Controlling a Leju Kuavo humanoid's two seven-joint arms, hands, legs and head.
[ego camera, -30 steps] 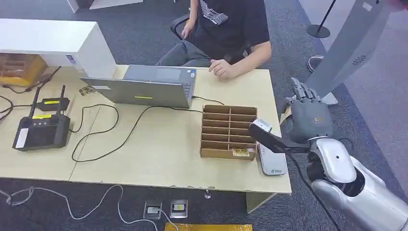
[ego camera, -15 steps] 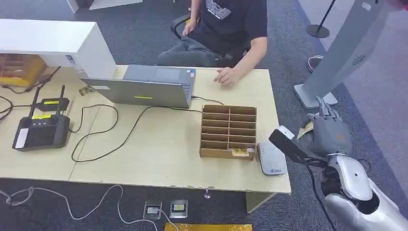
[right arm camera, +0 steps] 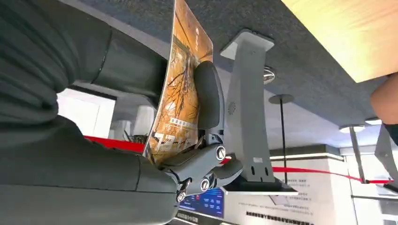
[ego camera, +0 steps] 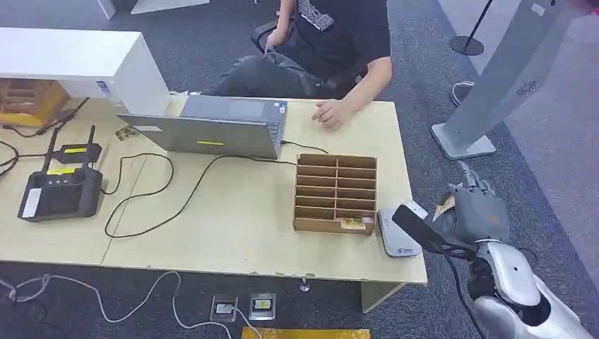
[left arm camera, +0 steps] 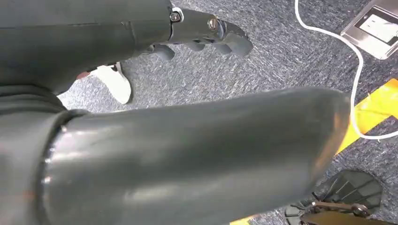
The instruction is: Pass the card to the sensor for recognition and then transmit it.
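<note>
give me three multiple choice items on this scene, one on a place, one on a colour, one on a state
1. Where is the white sensor?
A. on the laptop
B. on the table beside the cardboard organizer
C. on the floor

2. What colour is the card's printed face?
A. mostly orange
B. plain blue
C. plain white

3. What is the right hand doing?
A. hanging with nothing in it
B. pressing on the laptop
C. holding the card

Key:
1 B: it lies by the cardboard organizer near the table edge.
2 A: the card shows orange in the right wrist view.
3 C: the right hand pinches the card off the table's end.
</note>
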